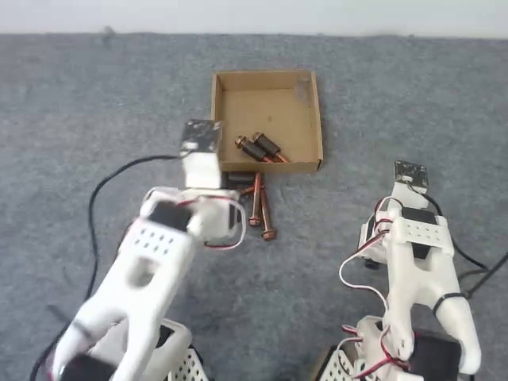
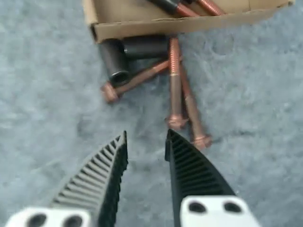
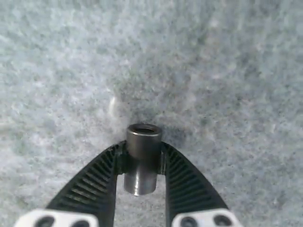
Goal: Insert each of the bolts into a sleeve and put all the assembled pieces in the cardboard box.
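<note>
Left gripper [image 2: 146, 135] angled down near the cardboard box [image 1: 216, 111], fingers apart and empty, bolts [image 2: 175, 85] and sleeves [image 2: 144, 46] against the box's near wall, right gripper [image 3: 142, 147] well right of the box, pinching one sleeve [image 3: 141, 168]

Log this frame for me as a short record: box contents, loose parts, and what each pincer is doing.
box: open brown cardboard box holds two bolt-in-sleeve assemblies
loose parts: three copper-coloured bolts and two dark cylindrical metal sleeves on grey carpet, just outside the box wall
left pincer: open, empty, over the carpet short of the bolt heads
right pincer: shut on an upright dark metal sleeve
</note>
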Controlling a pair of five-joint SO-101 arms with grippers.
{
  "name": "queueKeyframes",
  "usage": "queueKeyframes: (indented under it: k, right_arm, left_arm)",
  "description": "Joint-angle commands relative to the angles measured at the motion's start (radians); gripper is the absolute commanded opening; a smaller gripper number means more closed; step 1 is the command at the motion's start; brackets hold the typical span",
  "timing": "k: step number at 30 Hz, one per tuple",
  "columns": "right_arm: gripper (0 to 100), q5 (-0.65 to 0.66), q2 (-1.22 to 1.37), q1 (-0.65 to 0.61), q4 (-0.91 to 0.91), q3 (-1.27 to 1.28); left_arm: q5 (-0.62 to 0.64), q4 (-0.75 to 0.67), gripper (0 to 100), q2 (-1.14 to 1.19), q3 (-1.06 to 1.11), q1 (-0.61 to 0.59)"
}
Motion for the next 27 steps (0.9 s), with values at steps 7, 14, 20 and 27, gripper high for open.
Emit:
queueKeyframes:
  k: [7,14,20,27]
  right_arm:
    - [1.1,0.015,-0.05,0.016,-0.013,-0.005]
    - [1.0,0.017,-0.05,0.01,-0.024,-0.005]
    - [1.0,0.017,-0.05,0.01,-0.025,0.008]
    - [1.0,0.017,-0.05,0.01,-0.025,0.009]
  left_arm:
    - [0.13,-0.33,13,0.397,-0.151,0.044]
    - [0.126,-0.468,13,0.497,-0.154,0.086]
    - [0.13,-0.445,12,0.575,-0.219,0.08]
    - [0.129,-0.244,12,0.75,-0.438,0.063]
